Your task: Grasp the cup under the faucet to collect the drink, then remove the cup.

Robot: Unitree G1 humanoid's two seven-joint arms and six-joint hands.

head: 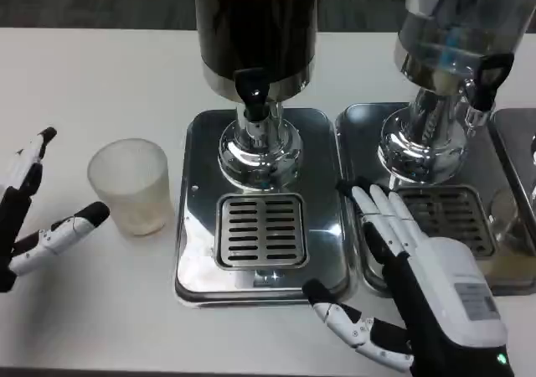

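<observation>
A frosted translucent cup [131, 185] stands upright on the white table, left of the steel drip tray [199, 264]. The dark drink dispenser [255, 27] rises behind the tray, its black faucet [253, 94] pointing down above the slotted grate [261, 230]. Nothing stands on the grate. My left hand [33, 218] hovers at the left edge, fingers spread toward the cup, a short gap away from it. My right hand [410, 285] hovers at the front right, fingers spread, between the two trays and holding nothing.
A second dispenser [456, 33] with a clear tank stands at the right on its own steel tray [494, 142], with a black tap [486, 80]. The table's front edge runs close under both hands.
</observation>
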